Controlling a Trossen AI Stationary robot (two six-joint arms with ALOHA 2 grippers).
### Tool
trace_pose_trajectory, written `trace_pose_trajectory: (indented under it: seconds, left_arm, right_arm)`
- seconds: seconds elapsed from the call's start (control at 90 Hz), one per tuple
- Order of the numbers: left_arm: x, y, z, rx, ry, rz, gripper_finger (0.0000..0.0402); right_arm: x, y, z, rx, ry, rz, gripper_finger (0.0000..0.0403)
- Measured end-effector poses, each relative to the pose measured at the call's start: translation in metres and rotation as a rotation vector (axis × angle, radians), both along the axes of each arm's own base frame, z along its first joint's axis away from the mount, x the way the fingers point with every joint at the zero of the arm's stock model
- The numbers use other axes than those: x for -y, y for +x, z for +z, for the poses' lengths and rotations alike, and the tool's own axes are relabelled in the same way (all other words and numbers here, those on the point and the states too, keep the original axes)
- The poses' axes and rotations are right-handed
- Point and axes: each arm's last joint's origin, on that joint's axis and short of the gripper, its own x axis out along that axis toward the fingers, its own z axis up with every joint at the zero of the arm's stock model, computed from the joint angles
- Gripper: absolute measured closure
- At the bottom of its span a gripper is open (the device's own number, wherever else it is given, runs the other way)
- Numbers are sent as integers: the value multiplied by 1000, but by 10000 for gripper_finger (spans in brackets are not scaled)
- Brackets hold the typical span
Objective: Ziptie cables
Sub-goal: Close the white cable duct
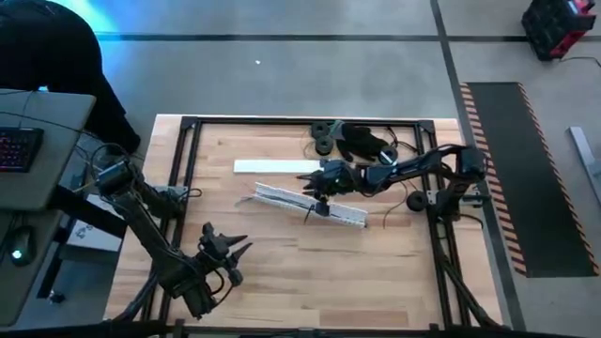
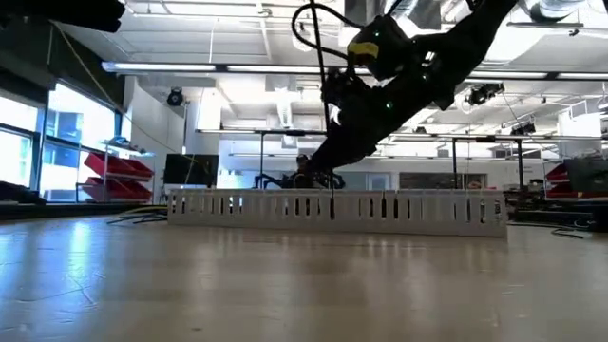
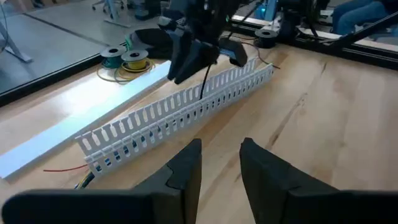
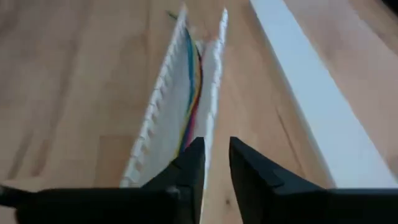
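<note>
Worked at a pale wooden table (image 1: 282, 272) set in a black frame, on a grey concrete floor (image 1: 282, 75) with a hazard-striped mat (image 1: 507, 169) off to one side. Looked level across the boards into a bright workshop of ceiling lights, tall windows and red bins. Saw on the wood a white slotted duct (image 1: 338, 211) lying at a slant, with a long white flat strip (image 1: 272, 167) just beside it and wire spools (image 3: 121, 57) near the table's far edge. Found the right gripper (image 1: 315, 192) poised just above the duct's middle, fingers drawn to a narrow gap, holding nothing, with a thin dark stick (image 3: 202, 81) beside it that stood up from the duct's wall. Found the cables (image 4: 193, 93), blue, yellow and red, lying along the bottom of the duct's channel, directly below the right gripper and running on ahead of it, apart from its fingers. Spotted a red strand trailing out of the duct's end onto the wood. Left the left gripper (image 1: 235, 249) well apart at the near edge, fingers spread wide, holding nothing.
</note>
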Motion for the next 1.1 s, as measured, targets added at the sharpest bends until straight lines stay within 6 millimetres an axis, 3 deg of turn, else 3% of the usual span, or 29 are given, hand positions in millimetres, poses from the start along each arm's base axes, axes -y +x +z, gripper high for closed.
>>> trace_pose_trajectory:
  seconds: [0.156, 0.389, 0.522, 0.756, 0.922, 1.1]
  left_arm:
    - [1, 1, 0, -5, -20, 1, 312]
    - [5, 3, -1, -42, -32, -34, 312]
    - [8, 6, -1, -41, -29, -48, 312]
    - [8, 6, -1, -40, -30, -53, 312]
    - [8, 7, -1, -42, -26, -51, 312]
    - [6, 8, -1, -45, -22, -42, 312]
  right_arm:
    - [10, 1, -20, -50, -15, -140, 338]
    - [16, 5, -30, -60, 138, 128, 355]
    - [12, 4, -33, -70, 134, 300, 367]
    - [15, 5, -28, -64, 31, 263, 370]
    - [20, 8, -10, 11, -53, 114, 342]
    - [29, 15, -2, 36, -106, 56, 272]
